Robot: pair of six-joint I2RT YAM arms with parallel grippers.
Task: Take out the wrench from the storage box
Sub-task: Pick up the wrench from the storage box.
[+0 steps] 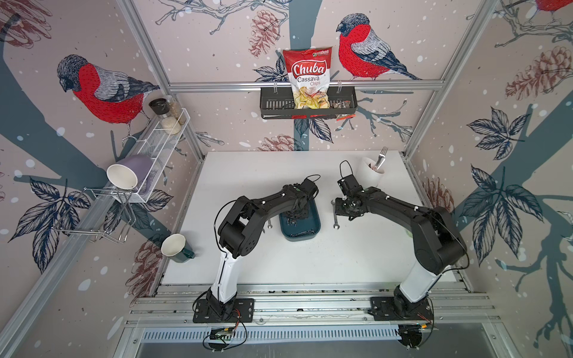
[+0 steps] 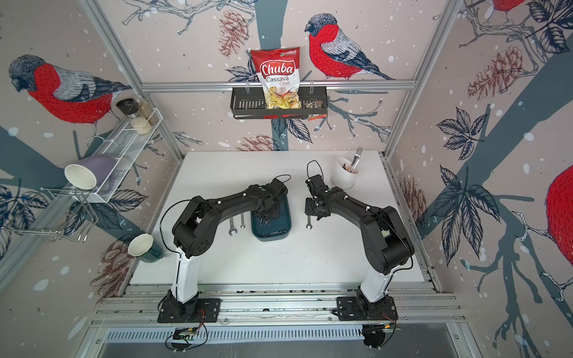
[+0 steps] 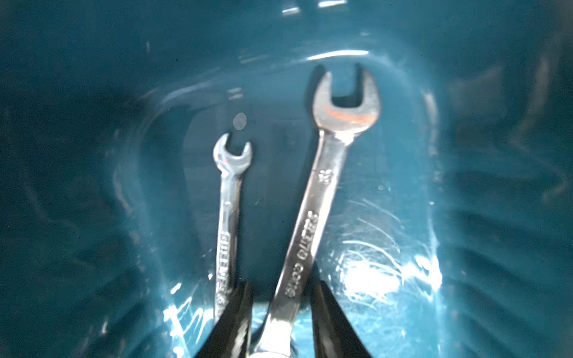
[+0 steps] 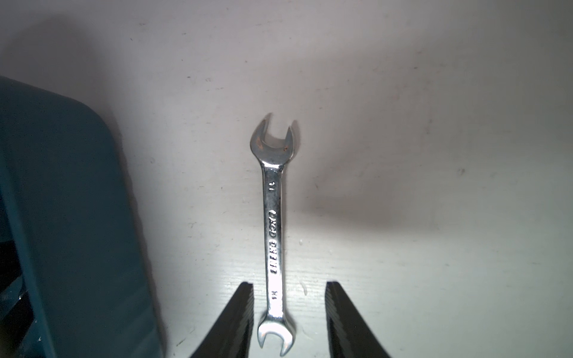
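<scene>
The teal storage box (image 1: 315,227) sits mid-table in both top views. My left gripper (image 3: 282,283) reaches down into the box. In the left wrist view two silver wrenches lie on its floor (image 3: 124,161). The large wrench (image 3: 322,192) runs between the open jaws, close to one finger and with a gap at the other. The small wrench (image 3: 229,201) lies just outside the jaws. My right gripper (image 4: 290,283) hovers open over a third wrench (image 4: 274,232), which lies flat on the white table right of the box (image 4: 62,186).
Two more wrenches (image 2: 232,227) (image 2: 242,221) lie on the table left of the box. A white cup with a fork (image 1: 372,173) stands at the back right and a green mug (image 1: 175,246) at the left edge. A black shelf with a chips bag (image 1: 308,102) hangs on the back wall.
</scene>
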